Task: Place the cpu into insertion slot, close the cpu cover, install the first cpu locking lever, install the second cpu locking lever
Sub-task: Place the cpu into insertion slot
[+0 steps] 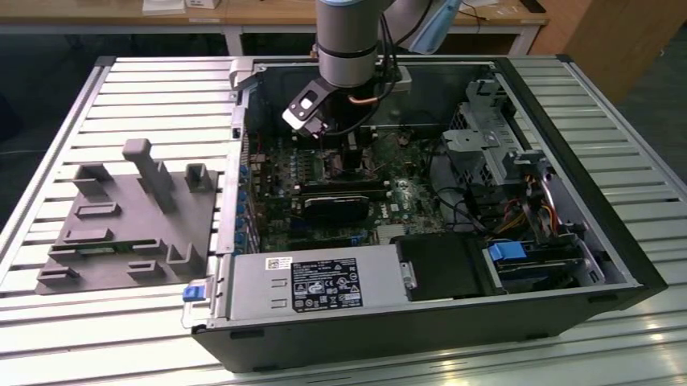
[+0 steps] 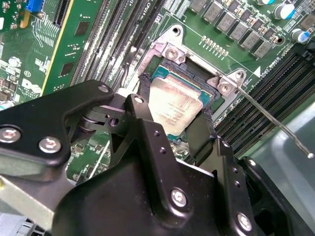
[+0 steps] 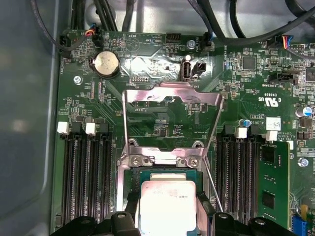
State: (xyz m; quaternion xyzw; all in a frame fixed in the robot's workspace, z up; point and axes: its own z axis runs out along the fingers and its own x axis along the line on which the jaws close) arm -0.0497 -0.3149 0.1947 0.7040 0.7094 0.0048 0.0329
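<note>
Hand [image 2: 177, 97] clasps the dull silver square cpu [image 3: 167, 205] over the insertion slot [image 2: 173, 74].

**Arm reaching down, gripper clasping the cpu**

In the exterior view the arm [image 1: 346, 40] is hanging almost vertically from above, its grey, silver-banded last segment pointing straight down. The wrist [image 1: 341, 104] below it is carrying dark fittings, and the gripper [image 1: 350, 157] is pointing downward beneath it. In both wrist views the gripper [image 2: 176, 98] [image 3: 167, 214] is showing its black bolted body, with two slim black fingers [image 2: 141, 91] stretching forward from it. The fingers are sitting roughly parallel, one pressing against each opposite edge of the cpu [image 2: 174, 105], so the jaws are closing on the chip from both sides and pinching it flat between the pads.
</note>
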